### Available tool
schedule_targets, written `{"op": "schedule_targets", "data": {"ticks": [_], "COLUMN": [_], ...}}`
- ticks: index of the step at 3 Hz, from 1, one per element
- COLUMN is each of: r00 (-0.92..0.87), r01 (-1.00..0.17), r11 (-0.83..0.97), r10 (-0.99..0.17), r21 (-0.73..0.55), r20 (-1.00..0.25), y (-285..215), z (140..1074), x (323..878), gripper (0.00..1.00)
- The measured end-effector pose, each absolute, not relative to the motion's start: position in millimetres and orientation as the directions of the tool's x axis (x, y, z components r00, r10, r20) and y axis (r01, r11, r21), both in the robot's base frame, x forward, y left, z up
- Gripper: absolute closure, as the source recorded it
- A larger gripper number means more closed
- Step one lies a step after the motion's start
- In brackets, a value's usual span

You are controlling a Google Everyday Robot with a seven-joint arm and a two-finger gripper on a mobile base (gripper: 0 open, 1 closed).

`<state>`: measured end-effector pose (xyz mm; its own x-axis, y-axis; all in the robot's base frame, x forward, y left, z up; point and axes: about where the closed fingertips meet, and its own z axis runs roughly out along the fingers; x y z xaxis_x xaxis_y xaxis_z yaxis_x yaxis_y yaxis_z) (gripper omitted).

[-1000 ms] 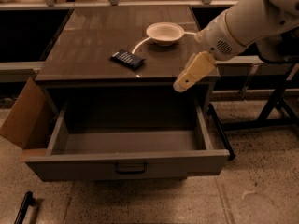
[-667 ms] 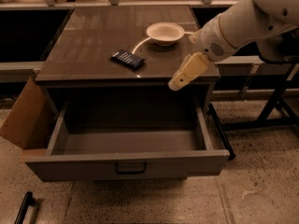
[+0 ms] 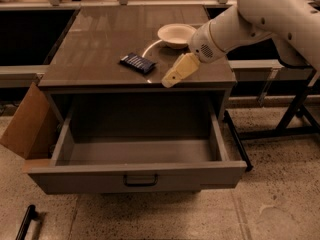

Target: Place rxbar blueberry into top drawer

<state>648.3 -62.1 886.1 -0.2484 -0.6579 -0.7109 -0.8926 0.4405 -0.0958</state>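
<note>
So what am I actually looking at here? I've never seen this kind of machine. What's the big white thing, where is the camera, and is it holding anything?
There is one picture, from a single camera looking down at a cabinet from its front. Where the camera is mounted is not known. The thick white jointed arm coming in from the right belongs to a mobile robot. Its beige end effector hovers over the front right part of the dark brown tabletop. Just left of it, the small flat dark navy wrapped bar lies on the top, not held. Behind them sits a white round bowl. Below, the wide grey metal drawer is pulled open. A brown cardboard flap leans at the cabinet's left side.
</note>
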Motion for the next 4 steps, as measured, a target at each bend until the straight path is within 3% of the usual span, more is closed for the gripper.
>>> {"op": "schedule_targets", "data": {"ticks": [2, 4], "r00": [-0.295, -0.310], "r01": [-0.887, -0.888], "r11": [0.461, 0.459], "r10": [-0.574, -0.572], "r21": [-0.004, 0.016], "r20": [-0.764, -0.760], "y": [-26, 9], "z": [862, 849], "x": [703, 731], "gripper": [0.00, 0.00]}}
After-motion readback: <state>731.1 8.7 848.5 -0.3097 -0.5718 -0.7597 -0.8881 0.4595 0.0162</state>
